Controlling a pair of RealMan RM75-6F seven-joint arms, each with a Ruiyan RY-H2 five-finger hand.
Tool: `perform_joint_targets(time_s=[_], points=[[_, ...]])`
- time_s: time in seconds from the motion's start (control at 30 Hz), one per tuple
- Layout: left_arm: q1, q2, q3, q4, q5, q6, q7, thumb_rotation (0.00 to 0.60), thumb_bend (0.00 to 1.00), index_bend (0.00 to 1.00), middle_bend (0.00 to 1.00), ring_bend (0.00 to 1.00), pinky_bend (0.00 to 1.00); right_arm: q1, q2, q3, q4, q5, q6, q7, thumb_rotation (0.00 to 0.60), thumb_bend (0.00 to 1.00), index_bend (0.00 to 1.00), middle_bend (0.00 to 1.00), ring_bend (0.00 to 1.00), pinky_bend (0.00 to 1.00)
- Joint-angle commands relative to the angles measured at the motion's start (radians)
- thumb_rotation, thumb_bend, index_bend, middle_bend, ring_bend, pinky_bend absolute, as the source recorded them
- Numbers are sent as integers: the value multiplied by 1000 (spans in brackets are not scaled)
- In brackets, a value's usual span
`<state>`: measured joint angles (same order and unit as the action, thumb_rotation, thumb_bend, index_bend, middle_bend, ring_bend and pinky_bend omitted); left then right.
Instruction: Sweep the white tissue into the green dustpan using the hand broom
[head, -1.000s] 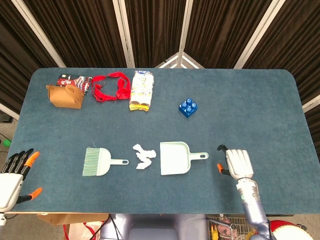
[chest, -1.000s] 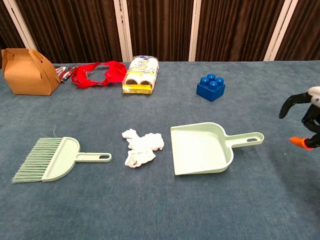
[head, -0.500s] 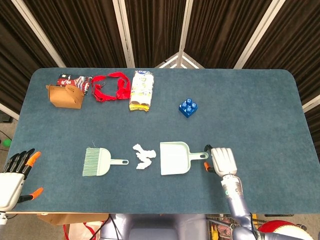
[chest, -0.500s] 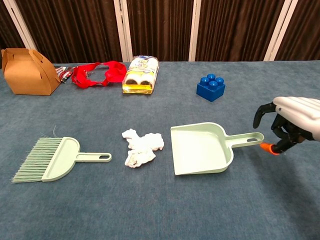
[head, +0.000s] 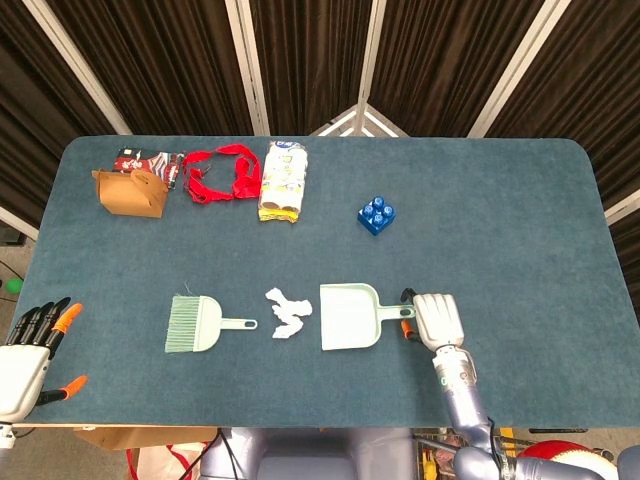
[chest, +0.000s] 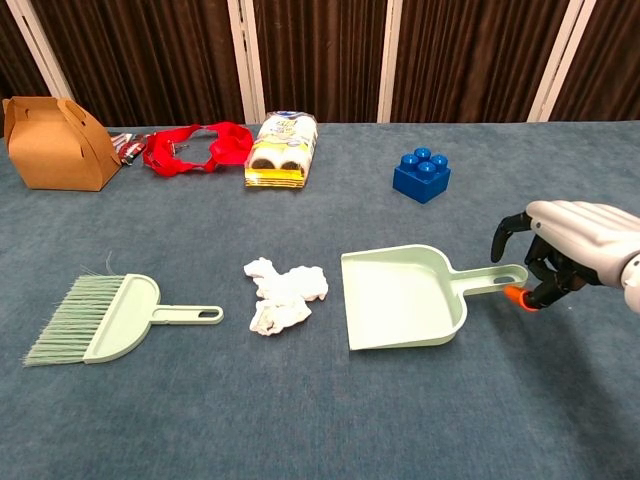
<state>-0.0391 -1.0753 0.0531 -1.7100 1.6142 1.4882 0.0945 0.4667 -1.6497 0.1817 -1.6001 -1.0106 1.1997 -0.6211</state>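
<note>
Half the dustpan (head: 349, 317) handle under the empty, loosely spread right hand (head: 436, 318).

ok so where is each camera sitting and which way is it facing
Head view: high above the table's near edge, looking steeply down; shows the left hand at the near left corner and the right hand by the dustpan.
Chest view: low at the near edge, looking down at a slant across the table toward the curtains; only the right hand shows.
Shared: dustpan, tissue, broom, right hand.
</note>
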Motion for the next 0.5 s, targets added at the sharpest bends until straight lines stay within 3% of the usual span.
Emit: perform_joint_targets(time_s=[0.03, 0.5], points=[[0, 0, 0, 0, -1, -1, 1, 600, 0, 0, 0, 0, 50, 3, -4, -2, 0, 1, 1, -1, 600, 394, 423, 889, 873, 900], [-1, 1, 1, 1, 1, 1, -5, 600, 0, 0, 0, 0, 49, 3, -20, -29, 4, 1, 24, -11, 600, 394, 425, 890, 873, 900]])
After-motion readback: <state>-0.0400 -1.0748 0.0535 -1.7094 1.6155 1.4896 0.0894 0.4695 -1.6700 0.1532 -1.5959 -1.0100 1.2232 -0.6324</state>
